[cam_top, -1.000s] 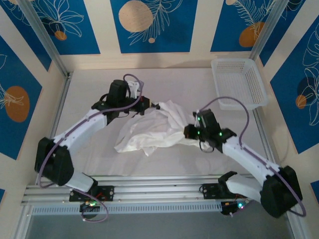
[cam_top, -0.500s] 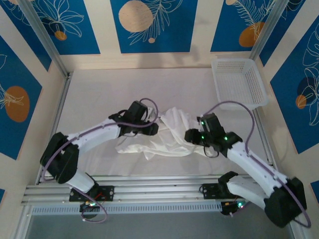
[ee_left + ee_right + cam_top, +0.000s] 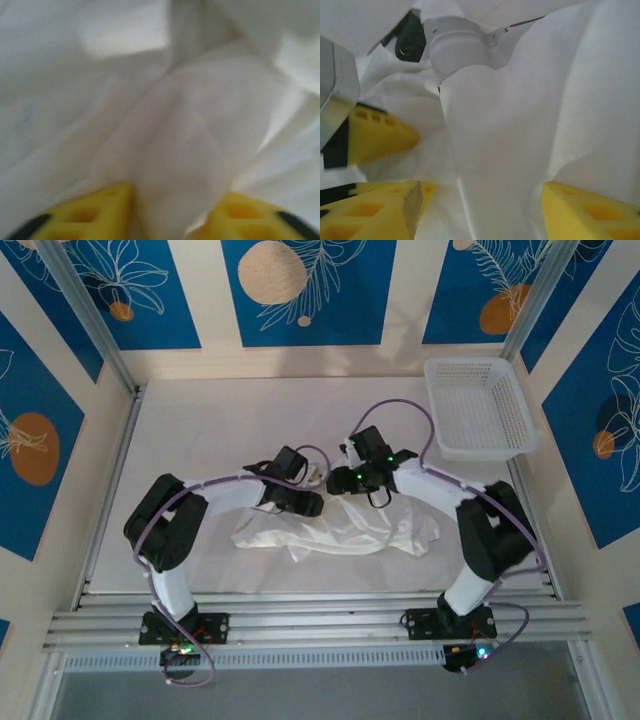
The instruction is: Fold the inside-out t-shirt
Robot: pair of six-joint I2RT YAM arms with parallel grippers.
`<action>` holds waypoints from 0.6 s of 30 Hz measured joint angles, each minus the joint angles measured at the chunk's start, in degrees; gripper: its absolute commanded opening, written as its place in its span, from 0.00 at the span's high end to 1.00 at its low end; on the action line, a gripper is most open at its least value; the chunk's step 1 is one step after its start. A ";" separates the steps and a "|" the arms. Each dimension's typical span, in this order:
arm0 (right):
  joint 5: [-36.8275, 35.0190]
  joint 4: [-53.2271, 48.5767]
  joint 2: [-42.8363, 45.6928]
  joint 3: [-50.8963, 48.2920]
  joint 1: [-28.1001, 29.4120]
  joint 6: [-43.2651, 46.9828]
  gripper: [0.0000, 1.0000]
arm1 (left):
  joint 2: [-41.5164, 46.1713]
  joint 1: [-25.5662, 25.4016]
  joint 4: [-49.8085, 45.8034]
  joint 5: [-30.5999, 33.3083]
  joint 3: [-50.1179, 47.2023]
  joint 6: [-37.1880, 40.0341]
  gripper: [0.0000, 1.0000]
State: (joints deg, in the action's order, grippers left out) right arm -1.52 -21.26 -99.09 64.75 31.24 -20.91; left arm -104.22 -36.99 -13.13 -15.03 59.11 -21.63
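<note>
The inside-out t-shirt [image 3: 330,532] lay crumpled at the middle of the table [image 3: 200,420], slightly below centre in the overhead frame, with both arms bent inward over its upper edge. In the left wrist view, the left gripper [image 3: 170,200] had its yellow fingers [image 3: 100,210] pressed against either side of a raised ridge of white cloth, closing on that fold. In the right wrist view, the right gripper [image 3: 480,200] stood with its pads [image 3: 590,210] wider apart and a broad fold of the shirt between them; whether it pinched the cloth could not be told. A white lattice basket [image 3: 470,450] sat at the upper right.
</note>
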 measured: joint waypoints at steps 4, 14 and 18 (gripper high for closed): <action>-2.54 -1.99 -5.07 3.74 0.42 0.26 1.00 | 2.95 1.29 1.22 -0.55 -2.19 -1.03 1.00; -7.02 -0.55 12.02 -2.91 -6.80 -2.05 1.00 | 19.28 4.87 -2.99 1.64 -8.72 -0.46 0.79; -4.13 2.91 21.11 -10.64 -10.80 -2.78 1.00 | 21.62 5.01 -3.39 2.56 -12.17 -0.74 0.46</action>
State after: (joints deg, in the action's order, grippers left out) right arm -5.65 -18.35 -77.97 54.11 20.45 -23.68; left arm -82.61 -31.99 -16.51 -12.47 46.94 -22.37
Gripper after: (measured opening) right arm 0.060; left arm 0.404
